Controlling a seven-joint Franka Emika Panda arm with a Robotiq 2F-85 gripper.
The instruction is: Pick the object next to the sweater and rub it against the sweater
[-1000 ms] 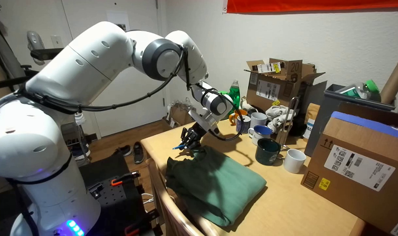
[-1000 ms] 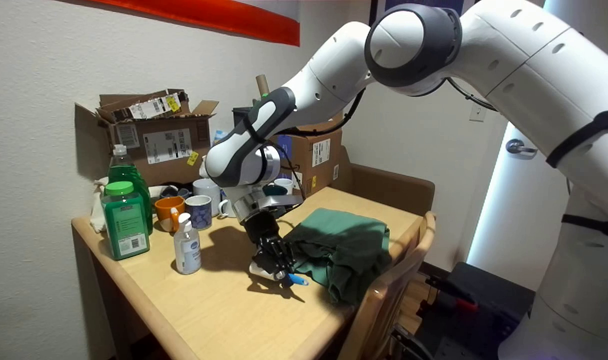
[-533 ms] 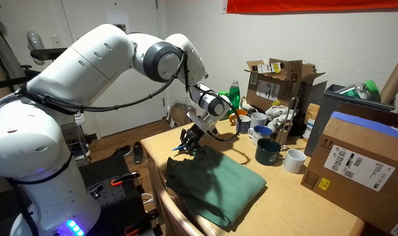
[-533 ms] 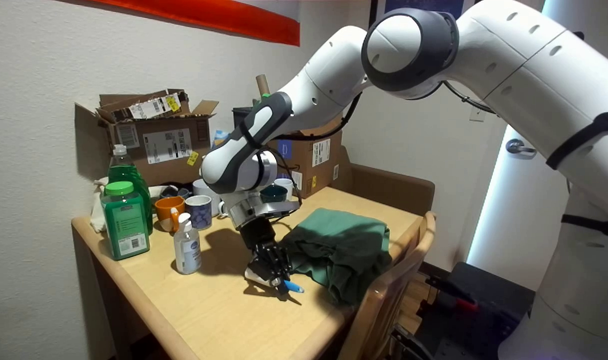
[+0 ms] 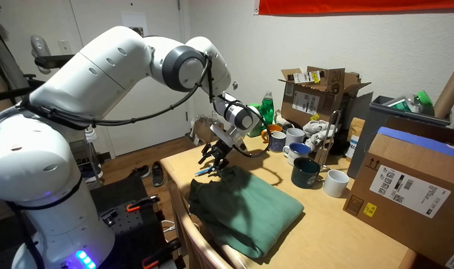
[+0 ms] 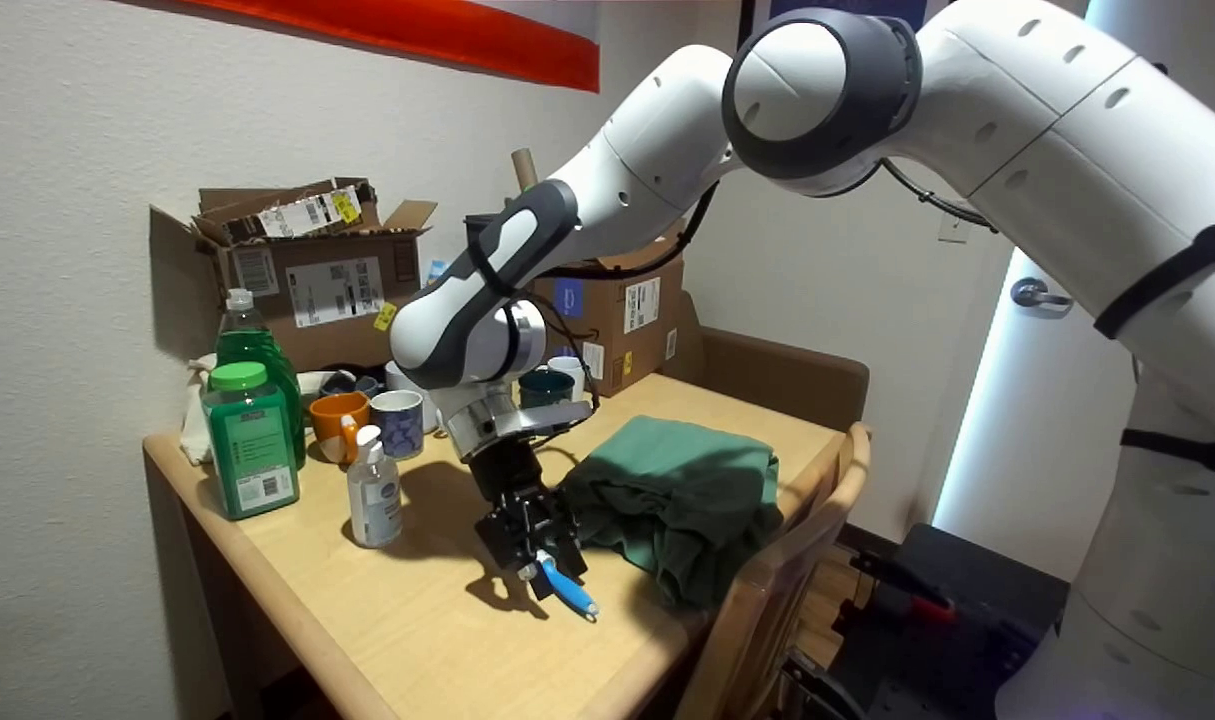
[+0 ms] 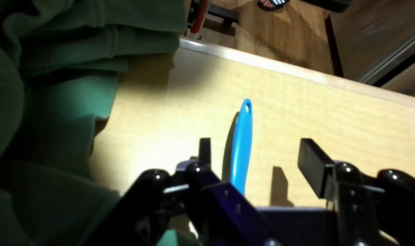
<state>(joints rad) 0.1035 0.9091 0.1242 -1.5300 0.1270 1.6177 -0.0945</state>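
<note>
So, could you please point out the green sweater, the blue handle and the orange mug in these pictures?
Green sweater [image 5: 249,210]: in an exterior view, on its upper face.
Blue handle [image 7: 242,147]: in the wrist view, midway along its visible length.
Orange mug [image 6: 333,424]: in an exterior view, on its outer wall.

Blue lights [image 5: 86,259] mark the white base [image 5: 68,237]; above the base, the rounded white arm [image 5: 103,80] has oval recesses [image 5: 110,61], dark-grey trim [image 5: 171,71] and a strapped black cable [image 5: 132,120]; farthest from the base, black fingers [image 7: 313,169] have glossy rounded joints [image 7: 346,171].

The handled tool [image 7: 242,145] lies beside the sweater [image 5: 251,209], seemingly apart.
</note>
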